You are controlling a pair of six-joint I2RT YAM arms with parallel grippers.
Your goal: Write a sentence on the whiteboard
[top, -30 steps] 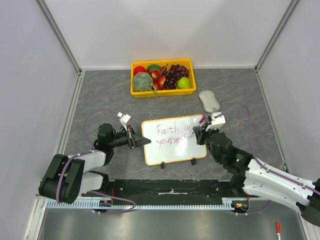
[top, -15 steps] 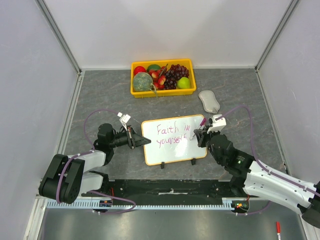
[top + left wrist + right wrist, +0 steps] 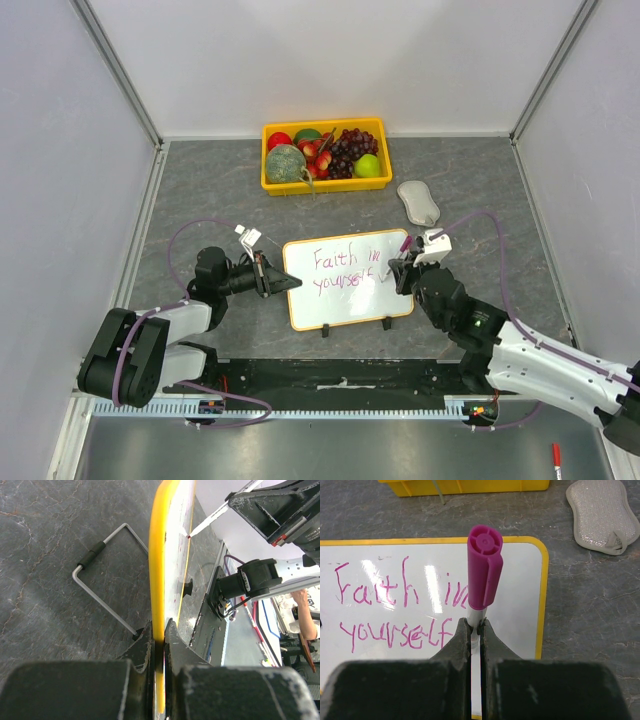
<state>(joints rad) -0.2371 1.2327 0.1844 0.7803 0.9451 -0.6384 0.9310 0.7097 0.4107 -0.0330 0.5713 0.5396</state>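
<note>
Sitting between the two arms in the top view, the whiteboard (image 3: 340, 300) bears the sentence (image 3: 345, 270), reading "Faith in yourself" in pink. In the left wrist view, the left gripper (image 3: 157, 630) is clamped tight on the board's yellow rim, with a marker (image 3: 216, 515) pointing its tip at the white face beyond. In the right wrist view, the right gripper (image 3: 475, 629) pinches that pink-capped marker just after "yourself".
</note>
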